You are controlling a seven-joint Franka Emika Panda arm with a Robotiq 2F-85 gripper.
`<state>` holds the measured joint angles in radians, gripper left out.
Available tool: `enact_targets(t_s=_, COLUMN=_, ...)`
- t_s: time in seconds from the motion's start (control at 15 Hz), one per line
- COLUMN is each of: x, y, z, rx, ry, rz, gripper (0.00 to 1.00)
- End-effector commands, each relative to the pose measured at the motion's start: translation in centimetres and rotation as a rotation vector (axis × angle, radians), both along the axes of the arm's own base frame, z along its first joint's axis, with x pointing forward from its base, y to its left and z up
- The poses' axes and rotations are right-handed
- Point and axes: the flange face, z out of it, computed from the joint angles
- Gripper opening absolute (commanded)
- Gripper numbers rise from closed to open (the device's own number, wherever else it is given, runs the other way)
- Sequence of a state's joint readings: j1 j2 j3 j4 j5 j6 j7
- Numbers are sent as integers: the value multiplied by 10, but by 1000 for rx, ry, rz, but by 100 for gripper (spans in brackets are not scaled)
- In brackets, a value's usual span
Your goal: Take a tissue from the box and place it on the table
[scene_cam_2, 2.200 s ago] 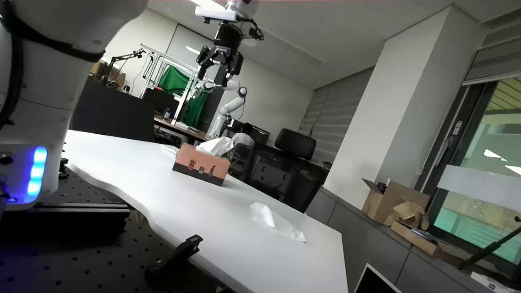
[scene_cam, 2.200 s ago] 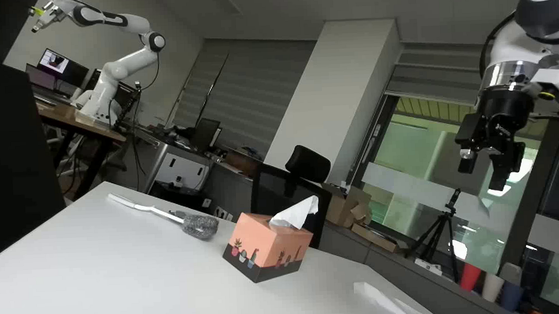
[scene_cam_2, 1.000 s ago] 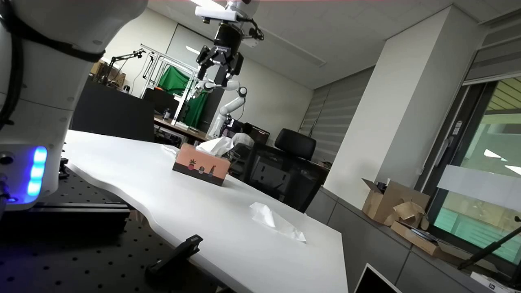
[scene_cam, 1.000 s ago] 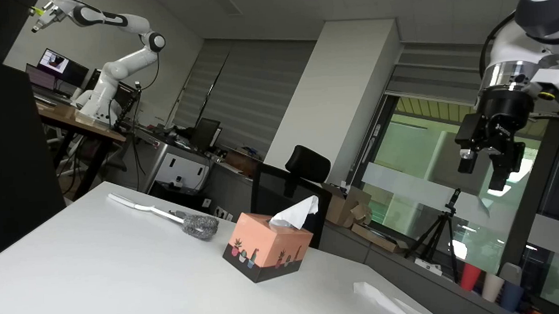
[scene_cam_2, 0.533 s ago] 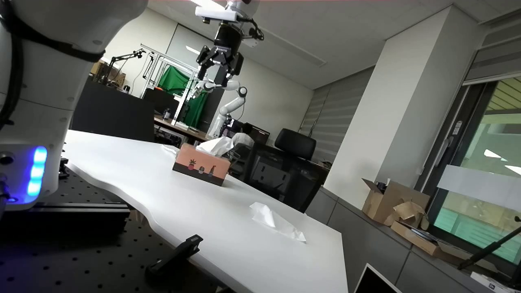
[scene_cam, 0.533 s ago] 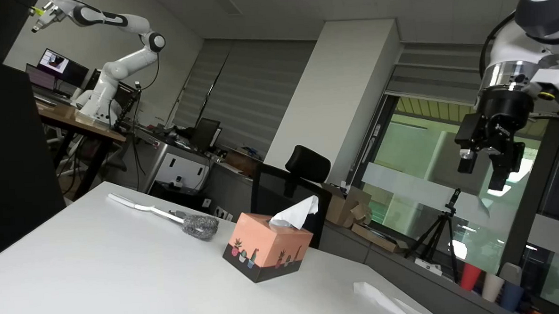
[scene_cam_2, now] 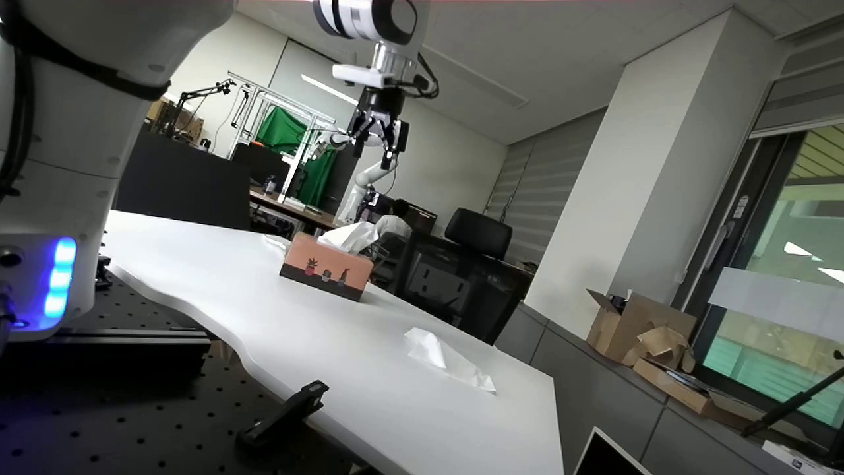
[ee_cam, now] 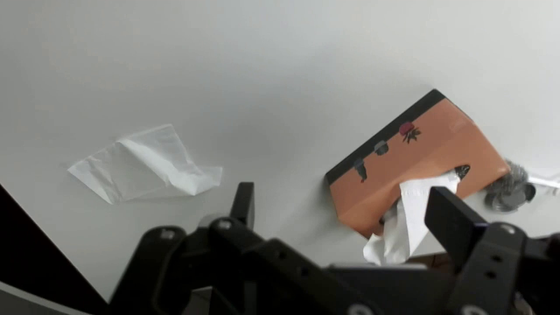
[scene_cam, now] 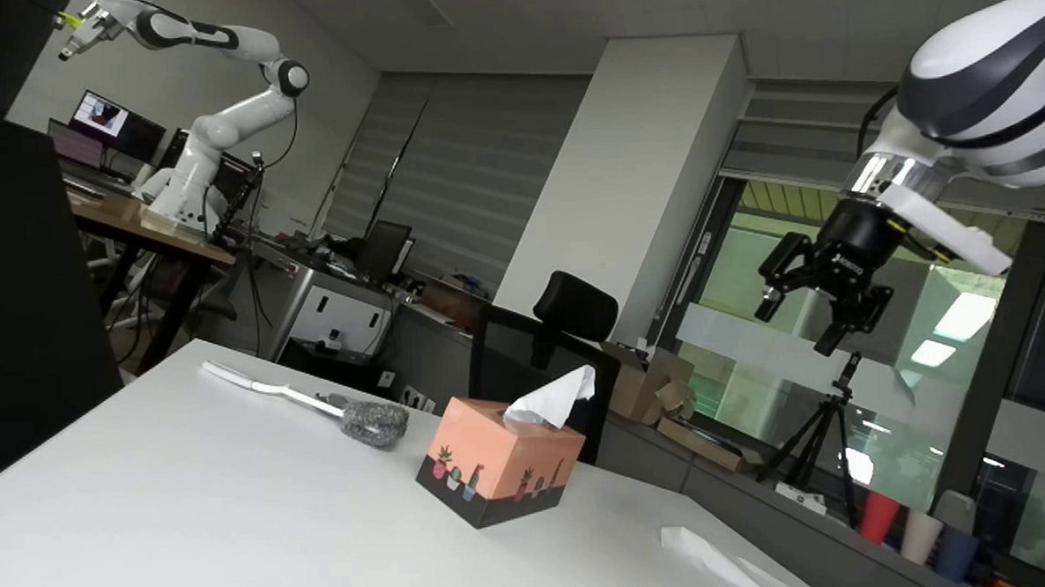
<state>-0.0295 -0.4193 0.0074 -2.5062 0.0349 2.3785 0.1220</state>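
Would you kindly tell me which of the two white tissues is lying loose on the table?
It is the creased tissue, lying apart from the orange box; the other tissue sticks up out of that box.

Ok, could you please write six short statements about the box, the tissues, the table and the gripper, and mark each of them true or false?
1. A white tissue sticks out of the box. True.
2. The box lies on its side. False: it stands with its opening facing up.
3. A loose tissue lies on the table. True.
4. The loose tissue touches the box. False: it lies apart from it.
5. The gripper is open. True.
6. The gripper is holding a tissue. False: it is holding nothing.
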Motion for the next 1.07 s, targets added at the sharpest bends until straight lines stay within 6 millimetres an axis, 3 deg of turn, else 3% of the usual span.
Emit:
enact_targets(t_s=0.0, x=42, y=10, z=-17, rx=84, ry=-86, rz=-161, gripper=100)
enact_targets(t_s=0.33, x=89, y=35, z=-47, rx=141, ry=-183, rz=-298, gripper=100)
enact_targets(t_s=0.4, x=66, y=30, z=-44, rx=127, ry=-176, rz=-239, gripper=100)
enact_targets(t_s=0.6, x=83, y=37, z=-57, rx=138, ry=-169, rz=-264, gripper=100)
enact_targets(t_s=1.0, x=87, y=34, z=-54, rx=140, ry=-175, rz=-270, gripper=100)
